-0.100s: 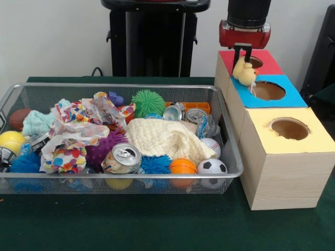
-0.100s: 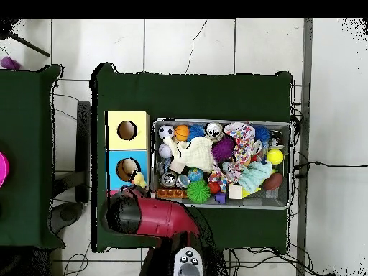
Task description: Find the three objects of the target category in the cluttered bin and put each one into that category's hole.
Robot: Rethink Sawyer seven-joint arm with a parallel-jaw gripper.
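Above the boxes at 3 o'clock of the wire bin (image 1: pixel 225 130), gripper (image 1: pixel 243 61) fingers pinch a yellow duck toy (image 1: pixel 244 72), hanging betw. red-box hole (image 1: pixel 255 62) & blue-box hole (image 1: pixel 268 90).

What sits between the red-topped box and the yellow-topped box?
The blue-topped box, hole in its top, clear in the front view; the claw hangs a yellow duck at its far edge.

I'm looking at a lab test cell: a green-covered counter (image 1: pixel 157 225) on a white tiled floor (image 2: pixel 215 43), loose cables (image 2: pixel 320 165) beside the counter, plain white wall (image 1: pixel 52 36) behind it.
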